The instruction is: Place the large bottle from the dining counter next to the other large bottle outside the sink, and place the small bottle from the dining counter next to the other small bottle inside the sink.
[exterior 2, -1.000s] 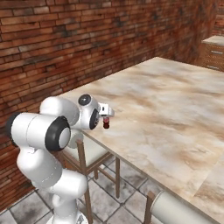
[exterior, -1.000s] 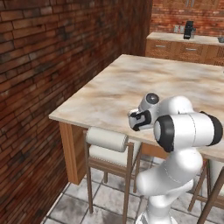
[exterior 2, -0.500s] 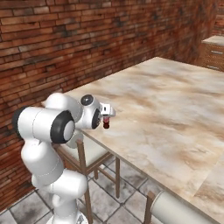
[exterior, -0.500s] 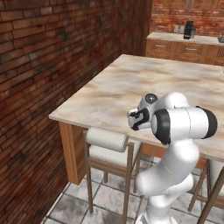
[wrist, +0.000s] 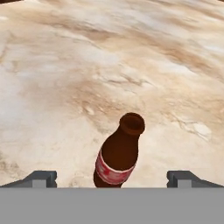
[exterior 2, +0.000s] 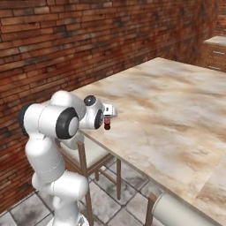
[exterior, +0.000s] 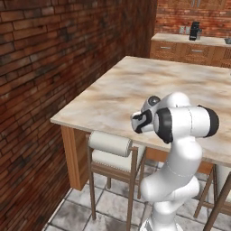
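A small-looking brown bottle point(wrist: 119, 155) with a red label stands upright on the beige marble dining counter point(wrist: 65, 65), near its front edge point(exterior 2: 132, 154). My gripper point(wrist: 111, 178) hovers just above it, open, and the bottle rises between the two finger tips point(wrist: 41, 177) without touching them. In the right base view the bottle point(exterior 2: 106, 124) sits right under the gripper point(exterior 2: 108, 113). The left base view has the gripper point(exterior: 136, 122) over the counter point(exterior: 117, 94), with my arm in front of the bottle. The sink and the other bottles are out of view.
A cream-cushioned wooden stool point(exterior: 110, 145) stands under the counter's edge beside my arm, and another cushion point(exterior 2: 176, 211) is at the lower right. A brick wall point(exterior: 36, 67) runs along the left. A drawer counter point(exterior: 189, 47) with a dark appliance stands far back.
My arm's elbow has swung a little while the gripper stayed over the bottle, still open. The bottle has not moved.
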Motion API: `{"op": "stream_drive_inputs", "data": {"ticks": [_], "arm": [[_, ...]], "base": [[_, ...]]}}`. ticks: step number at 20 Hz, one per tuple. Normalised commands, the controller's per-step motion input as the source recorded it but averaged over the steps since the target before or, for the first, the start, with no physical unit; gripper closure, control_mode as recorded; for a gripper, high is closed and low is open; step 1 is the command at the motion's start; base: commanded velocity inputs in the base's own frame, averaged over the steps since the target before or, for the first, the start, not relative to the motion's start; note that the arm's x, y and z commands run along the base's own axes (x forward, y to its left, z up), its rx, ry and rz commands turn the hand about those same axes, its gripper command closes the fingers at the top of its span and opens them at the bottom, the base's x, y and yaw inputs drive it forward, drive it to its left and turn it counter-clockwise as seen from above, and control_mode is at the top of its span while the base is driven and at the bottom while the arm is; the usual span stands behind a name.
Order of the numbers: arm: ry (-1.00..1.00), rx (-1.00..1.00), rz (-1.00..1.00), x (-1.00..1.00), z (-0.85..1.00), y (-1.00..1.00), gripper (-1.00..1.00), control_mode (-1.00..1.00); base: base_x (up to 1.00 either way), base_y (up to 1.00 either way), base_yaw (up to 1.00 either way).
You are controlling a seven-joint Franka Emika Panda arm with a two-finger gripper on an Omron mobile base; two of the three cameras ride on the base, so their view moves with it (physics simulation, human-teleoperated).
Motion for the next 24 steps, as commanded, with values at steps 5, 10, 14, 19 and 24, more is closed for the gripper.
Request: {"op": "stream_drive_inputs", "data": {"ticks": [5, 10, 14, 19, 24], "arm": [[0.00, 0.00, 0.00, 0.11, -0.09, -0.02, -1.00, -1.00], [0.00, 0.00, 0.00, 0.08, -0.11, -0.03, -1.00, -1.00], [0.00, 0.00, 0.00, 0.10, -0.10, -0.05, -1.00, -1.00], [0.00, 0.00, 0.00, 0.13, -0.09, -0.05, -1.00, -1.00], [0.00, 0.00, 0.00, 0.24, -0.08, 0.00, -1.00, -1.00]], "base": [[0.00, 0.00, 0.00], [0.00, 0.00, 0.00], [0.00, 0.00, 0.00], [0.00, 0.00, 0.00], [0.00, 0.00, 0.00]]}}
